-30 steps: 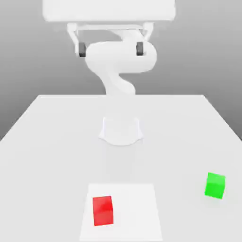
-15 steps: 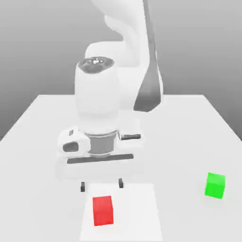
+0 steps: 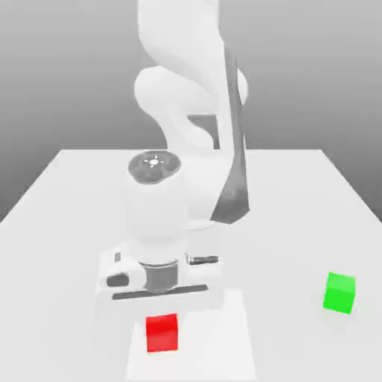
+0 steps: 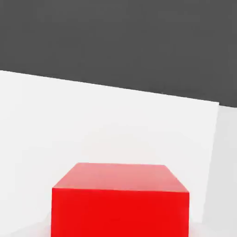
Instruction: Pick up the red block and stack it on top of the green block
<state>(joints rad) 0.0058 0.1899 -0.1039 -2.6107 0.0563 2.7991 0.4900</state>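
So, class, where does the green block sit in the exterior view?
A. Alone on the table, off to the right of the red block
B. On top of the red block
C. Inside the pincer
A: the green block rests alone on the table, right of the red block.

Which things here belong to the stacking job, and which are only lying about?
Belong to the job:
- red block
- green block
- gripper, low over the red block

Only lying about:
- white square mat under the red block
- table

White table (image 3: 67,194) with a paler square patch (image 3: 231,343), against a plain grey backdrop (image 3: 67,74).
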